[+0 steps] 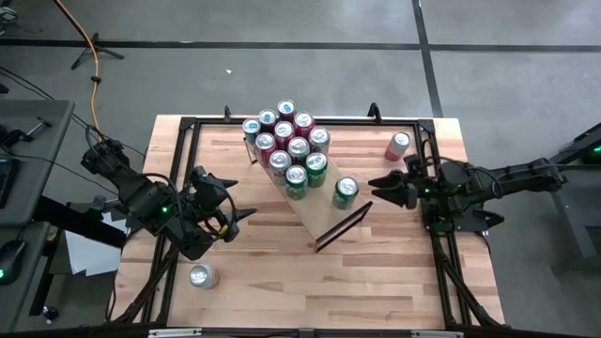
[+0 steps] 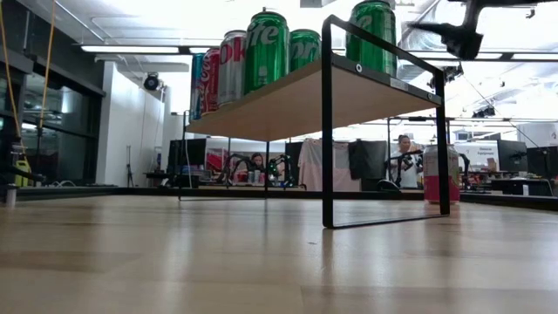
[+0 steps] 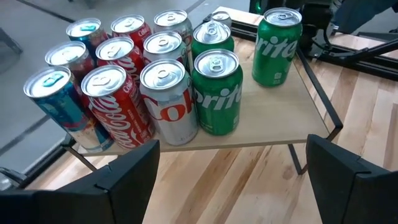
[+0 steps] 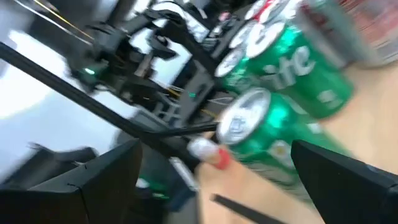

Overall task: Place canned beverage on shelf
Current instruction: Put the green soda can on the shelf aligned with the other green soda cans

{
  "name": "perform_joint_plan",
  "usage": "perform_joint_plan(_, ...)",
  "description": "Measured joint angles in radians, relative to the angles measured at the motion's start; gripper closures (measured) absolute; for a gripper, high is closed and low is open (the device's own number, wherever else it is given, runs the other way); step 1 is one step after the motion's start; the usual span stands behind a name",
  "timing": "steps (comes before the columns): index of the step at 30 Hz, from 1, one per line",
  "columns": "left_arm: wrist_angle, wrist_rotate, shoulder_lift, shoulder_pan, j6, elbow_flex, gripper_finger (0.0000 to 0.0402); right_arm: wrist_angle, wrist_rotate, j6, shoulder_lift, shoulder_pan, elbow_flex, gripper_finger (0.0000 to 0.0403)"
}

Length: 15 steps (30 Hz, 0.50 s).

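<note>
One shelf (image 1: 310,211) carries twelve cans in all. Three of them are green Sprite cans: one (image 1: 315,162) and another (image 1: 296,176) at the end of the packed cluster, and a third (image 1: 345,191) standing apart from it. The other nine are red, silver and blue cans (image 1: 284,131), set close in three rows. Two more cans are on the table (image 1: 394,272): one pink can (image 1: 397,145) and one silver-topped can (image 1: 200,275). That makes fourteen cans. There are two grippers, the left gripper (image 1: 242,197) and the right gripper (image 1: 374,192).
</note>
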Motion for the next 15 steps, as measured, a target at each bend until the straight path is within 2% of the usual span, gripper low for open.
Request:
perform_joint_plan(5,0.069,0.028,-0.008,0.0,0.011,0.0,0.0094,0.054,-0.07,0.055,0.03,0.0,0.0,0.0009)
perform_joint_plan(8,0.15,0.082,-0.028,-0.001,0.077,0.0,0.0094,0.057,-0.16,0.106,0.059,0.018,0.0,0.0032)
perform_joint_plan(12,0.256,0.125,-0.061,-0.001,0.157,0.0,0.0094,0.058,-0.197,0.159,0.104,0.075,0.0,0.0109)
perform_joint_plan(15,0.315,0.127,-0.084,-0.001,0.23,0.0,0.0094,0.006,-0.14,0.199,0.151,0.113,0.028,0.0207)
